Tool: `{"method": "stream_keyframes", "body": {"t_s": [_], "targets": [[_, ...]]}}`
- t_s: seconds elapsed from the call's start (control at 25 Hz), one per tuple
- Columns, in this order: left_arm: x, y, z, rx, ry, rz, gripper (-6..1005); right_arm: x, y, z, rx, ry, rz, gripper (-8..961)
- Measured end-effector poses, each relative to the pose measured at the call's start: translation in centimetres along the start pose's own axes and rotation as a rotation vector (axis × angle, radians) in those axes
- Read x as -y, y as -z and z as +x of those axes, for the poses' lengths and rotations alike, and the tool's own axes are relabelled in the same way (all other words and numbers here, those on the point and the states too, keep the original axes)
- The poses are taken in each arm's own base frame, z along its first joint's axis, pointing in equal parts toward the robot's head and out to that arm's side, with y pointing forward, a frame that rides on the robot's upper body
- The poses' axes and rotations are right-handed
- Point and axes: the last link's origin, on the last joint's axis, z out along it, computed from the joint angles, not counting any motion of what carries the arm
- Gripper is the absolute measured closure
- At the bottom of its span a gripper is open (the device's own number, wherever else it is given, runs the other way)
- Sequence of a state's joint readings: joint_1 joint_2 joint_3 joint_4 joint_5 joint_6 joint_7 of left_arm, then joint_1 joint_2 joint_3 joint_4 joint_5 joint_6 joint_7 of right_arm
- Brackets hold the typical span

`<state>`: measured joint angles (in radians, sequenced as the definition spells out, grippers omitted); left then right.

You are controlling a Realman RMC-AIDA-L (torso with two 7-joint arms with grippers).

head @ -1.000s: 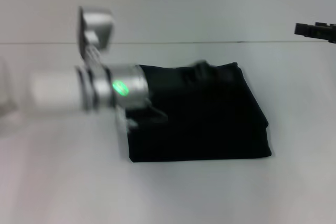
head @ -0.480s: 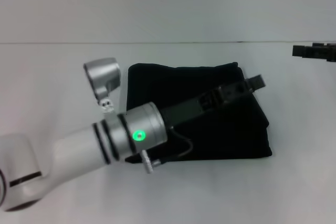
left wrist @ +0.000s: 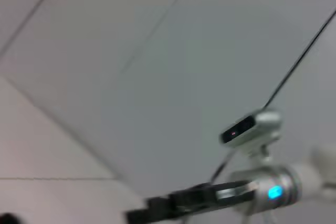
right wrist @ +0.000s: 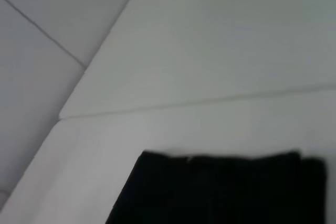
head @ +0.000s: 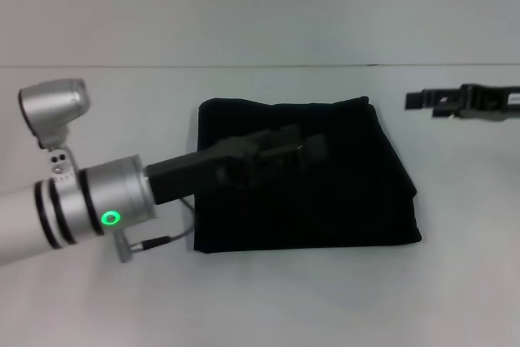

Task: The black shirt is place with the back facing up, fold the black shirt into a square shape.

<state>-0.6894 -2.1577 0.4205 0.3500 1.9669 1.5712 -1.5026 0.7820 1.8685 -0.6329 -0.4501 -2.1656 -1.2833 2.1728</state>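
Left arm: enters the head view from the lower left, white forearm with black rings, silver wrist cuff showing a lit green ring, silver camera pod raised above the wrist. Left gripper (head: 313, 145): black, extended forward and toward the right, lying nearly level; finger state not discernible.

Right arm: reaches in from the right edge of the head view, tilted downward. Right gripper (head: 416, 101): black, pointing left; also seen in the left wrist view (left wrist: 137, 215) with silver wrist and blue light behind it; finger state not discernible.
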Motion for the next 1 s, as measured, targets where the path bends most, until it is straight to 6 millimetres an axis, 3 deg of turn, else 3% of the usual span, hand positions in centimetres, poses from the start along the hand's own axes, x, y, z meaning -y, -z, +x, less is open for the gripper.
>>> {"method": "stream_keyframes", "body": {"t_s": [0.28,0.64,1.0], "targets": [[1.5,2.2,0.6,0.041,-0.175,0.108,186,-1.0,-2.4,2.4,-0.099,-0.135,-0.036,96],[2.9,3.6,0.9,0.050,-0.240,0.220,186,-1.7,-4.3,4.7,-0.155,-0.251,-0.045,97],[3.4,3.6,0.7,0.053,-0.245,0.257,185,-1.6,-5.1,5.3,-0.138,-0.318,-0.029,96]]}}
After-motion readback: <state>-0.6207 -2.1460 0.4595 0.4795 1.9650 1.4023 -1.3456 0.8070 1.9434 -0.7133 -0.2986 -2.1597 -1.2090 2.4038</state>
